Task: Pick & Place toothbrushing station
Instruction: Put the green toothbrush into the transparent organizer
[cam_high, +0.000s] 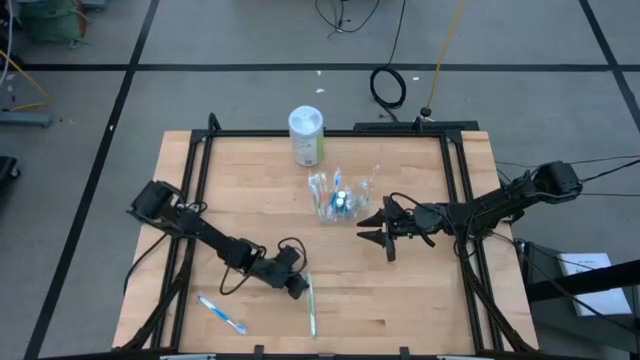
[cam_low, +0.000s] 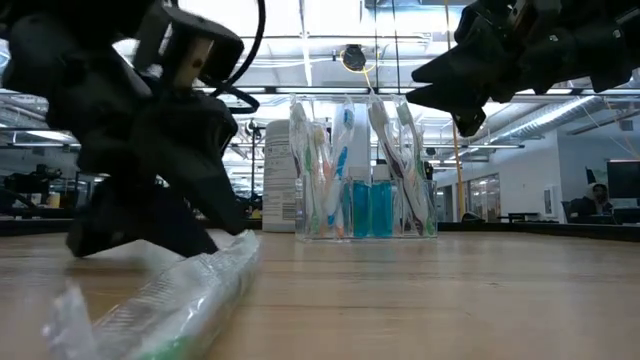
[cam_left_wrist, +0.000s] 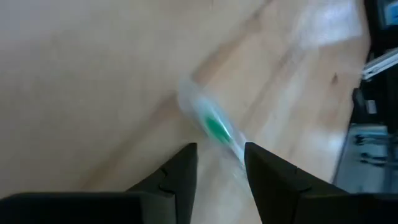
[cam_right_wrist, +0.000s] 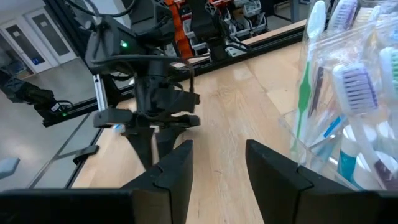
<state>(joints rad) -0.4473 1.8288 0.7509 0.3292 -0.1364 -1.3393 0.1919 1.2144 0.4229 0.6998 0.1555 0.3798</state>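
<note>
The clear plastic cup (cam_high: 340, 195) holds several toothbrushes and teal tubes and stands on its base at the table's middle; it also shows in the low view (cam_low: 365, 180) and the right wrist view (cam_right_wrist: 348, 99). A green toothbrush in a clear wrapper (cam_high: 311, 305) lies flat near the front edge. My left gripper (cam_left_wrist: 219, 148) is open and low over it, one finger on either side of the wrapped brush (cam_left_wrist: 216, 127), with no touch showing. My right gripper (cam_high: 365, 225) is open and empty, above the table just near-right of the cup.
A white-lidded, green-labelled canister (cam_high: 306, 135) stands behind the cup toward the far edge. A blue toothbrush (cam_high: 222, 314) lies flat at the front left. A black frame (cam_high: 455, 190) borders the wooden top. My left arm shows in the right wrist view (cam_right_wrist: 155, 106).
</note>
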